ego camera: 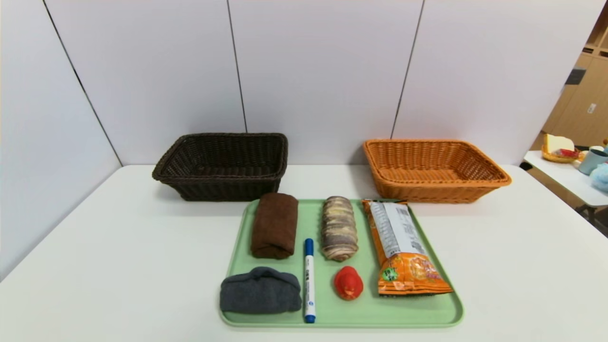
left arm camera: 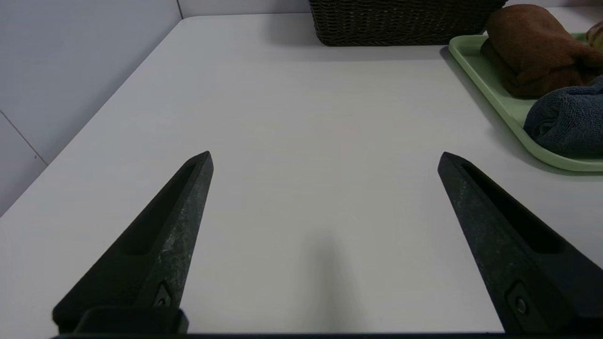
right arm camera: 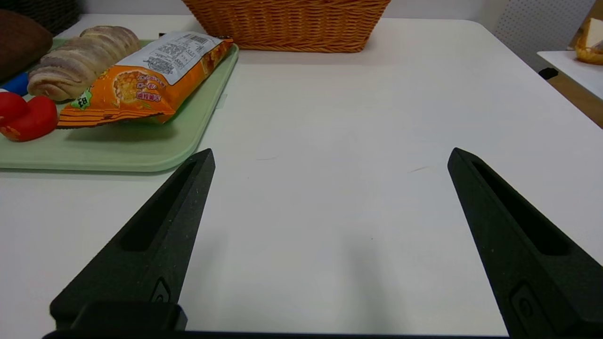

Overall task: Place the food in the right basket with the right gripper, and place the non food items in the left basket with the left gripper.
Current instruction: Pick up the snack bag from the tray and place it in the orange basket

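On a green tray lie a rolled brown towel, a grey cloth, a white marker with blue cap, a marbled bread roll, a red toy and an orange snack bag. The dark brown basket stands behind at left, the orange basket at right; both look empty. My left gripper is open over bare table, left of the tray. My right gripper is open over bare table, right of the tray. Neither shows in the head view.
The white table is walled by white panels behind and at left. A second table with a cup and small items stands at the far right.
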Tool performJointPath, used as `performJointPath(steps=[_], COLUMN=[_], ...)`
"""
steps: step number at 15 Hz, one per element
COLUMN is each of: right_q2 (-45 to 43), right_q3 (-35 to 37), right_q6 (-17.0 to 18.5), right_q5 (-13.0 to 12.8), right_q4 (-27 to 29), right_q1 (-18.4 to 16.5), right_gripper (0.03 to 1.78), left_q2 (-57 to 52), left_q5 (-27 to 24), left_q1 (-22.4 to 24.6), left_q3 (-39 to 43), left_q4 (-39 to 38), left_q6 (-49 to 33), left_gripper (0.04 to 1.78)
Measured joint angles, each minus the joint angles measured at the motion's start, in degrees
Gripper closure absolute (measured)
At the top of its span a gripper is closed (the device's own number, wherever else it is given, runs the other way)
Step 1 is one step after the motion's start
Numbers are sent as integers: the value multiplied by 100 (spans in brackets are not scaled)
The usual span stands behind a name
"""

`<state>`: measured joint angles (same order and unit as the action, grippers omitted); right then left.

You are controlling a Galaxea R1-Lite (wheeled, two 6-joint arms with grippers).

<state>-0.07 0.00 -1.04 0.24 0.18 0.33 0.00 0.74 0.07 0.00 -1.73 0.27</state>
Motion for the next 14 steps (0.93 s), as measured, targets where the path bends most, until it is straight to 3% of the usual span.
performJointPath(steps=[11,14], right_q2=[0,26], right_q3=[0,-265], right_q6=[122,-9], right_q5=[-34,116], right_q4=[-11,100], right_q1=[0,-2], right_gripper=[10,10], left_q2=[0,2], left_q5=[7,83], left_q1=[0,0], left_q3=[0,-10], left_q4=[-11,-35], left_q6=[-187,-311], left_gripper=[13,13])
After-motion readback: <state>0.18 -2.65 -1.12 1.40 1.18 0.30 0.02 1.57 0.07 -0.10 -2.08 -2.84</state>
